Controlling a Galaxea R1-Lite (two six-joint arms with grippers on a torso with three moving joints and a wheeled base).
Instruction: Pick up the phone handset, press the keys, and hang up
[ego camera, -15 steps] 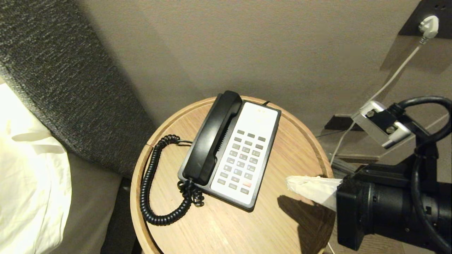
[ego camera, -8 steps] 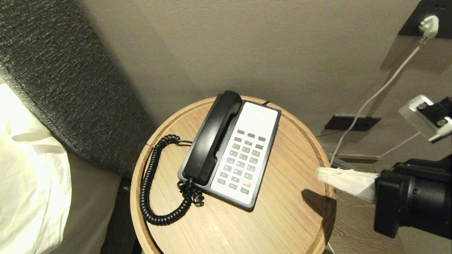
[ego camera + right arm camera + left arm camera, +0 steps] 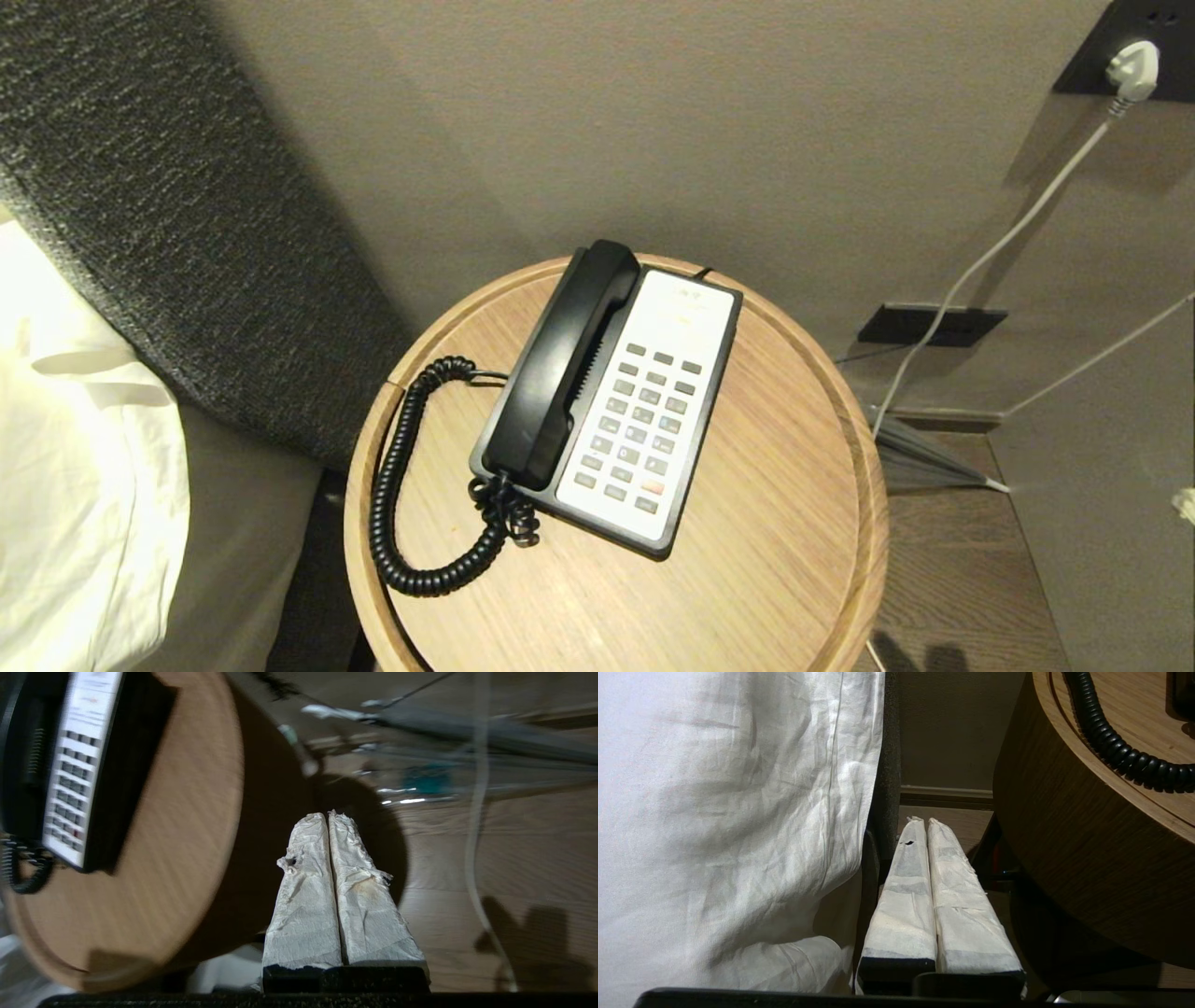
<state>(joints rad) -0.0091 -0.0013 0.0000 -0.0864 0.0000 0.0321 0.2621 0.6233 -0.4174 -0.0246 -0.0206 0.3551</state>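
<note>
So, nearest to me: my left claw (image 3: 927,826) is parked low in the gap between the white bedsheet (image 3: 728,812) and the side of the round wooden table (image 3: 1087,858), its two cloth-wrapped fingers pressed flat together with nothing in them. My right claw (image 3: 327,819) is off the right side of the table, out over the wood floor (image 3: 490,868), fingers also squeezed together and empty; only a scrap of its white wrap peeks in at the right edge of the head view.

Up on the table (image 3: 747,579), the black coiled cord (image 3: 397,495) loops along the left edge and ends in a tangle at the near end of the phone base (image 3: 644,411). The phone handset (image 3: 560,369) is lying in its cradle on the left side of the base, right beside the grey keypad (image 3: 639,425).

Further back there's the dark textured headboard (image 3: 140,205) on the left, the beige wall, and a white plug (image 3: 1132,70) in a wall socket top right, cable trailing down toward the floor.
</note>
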